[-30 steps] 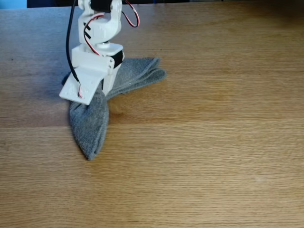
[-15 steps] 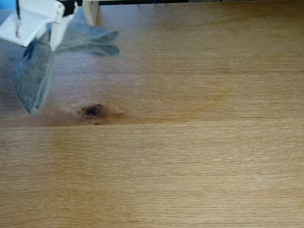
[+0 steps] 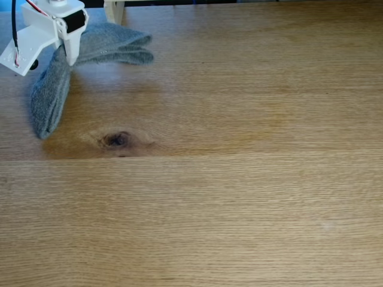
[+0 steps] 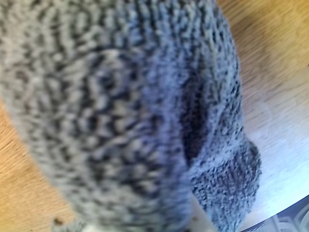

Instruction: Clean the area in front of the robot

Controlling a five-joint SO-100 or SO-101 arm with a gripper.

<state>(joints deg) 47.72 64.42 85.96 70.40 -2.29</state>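
The robot's white gripper is at the far top left of the fixed view, shut on a grey terry cloth. One fold of the cloth trails down-left onto the oak tabletop. The other fold spreads to the right. Black and red wires run along the flat white jaw. In the wrist view the grey cloth is blurred and very close, with bare tabletop at the right edge. The jaws themselves are mostly hidden there.
A dark knot marks the wood just below and right of the cloth, on a plank seam running across the table. A pale wooden post stands at the top edge behind the cloth. A small pale speck lies at the lower right.
The gripper has dragged the cloth from the middle-left of the table to the far top-left corner, uncovering the dark knot. Since half a second ago it has shifted only slightly.
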